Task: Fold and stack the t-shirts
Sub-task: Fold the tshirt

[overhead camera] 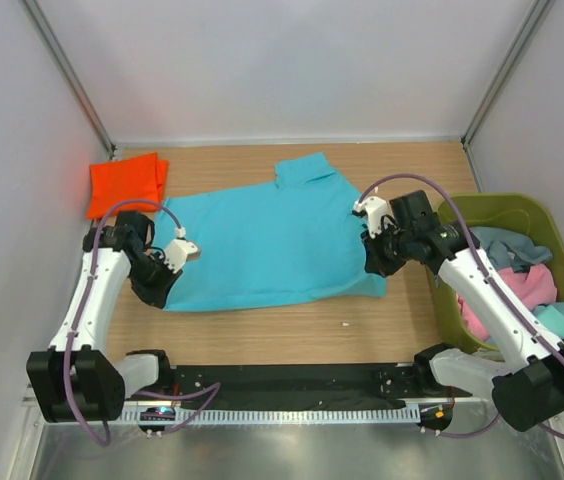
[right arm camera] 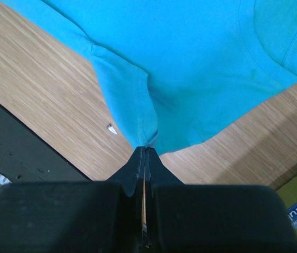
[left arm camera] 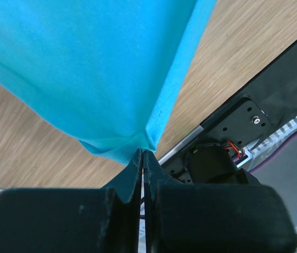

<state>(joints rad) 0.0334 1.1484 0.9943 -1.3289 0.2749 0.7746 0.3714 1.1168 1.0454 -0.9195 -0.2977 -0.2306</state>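
A turquoise-blue t-shirt (overhead camera: 267, 240) lies spread across the middle of the table, collar toward the right. My left gripper (overhead camera: 160, 290) is shut on its near left corner; the left wrist view shows the gripper (left arm camera: 145, 152) pinching the cloth (left arm camera: 111, 63) and lifting it off the wood. My right gripper (overhead camera: 377, 262) is shut on the shirt's right edge by the sleeve; the right wrist view shows the gripper (right arm camera: 146, 149) closed on the cloth (right arm camera: 190, 68). A folded bright orange t-shirt (overhead camera: 127, 185) lies at the back left.
An olive-green bin (overhead camera: 522, 215) stands at the right edge with pink (overhead camera: 527, 290) and grey-blue (overhead camera: 507, 245) shirts heaped in it. A small white scrap (overhead camera: 345, 323) lies on the wood near the front. White walls close off the back and sides.
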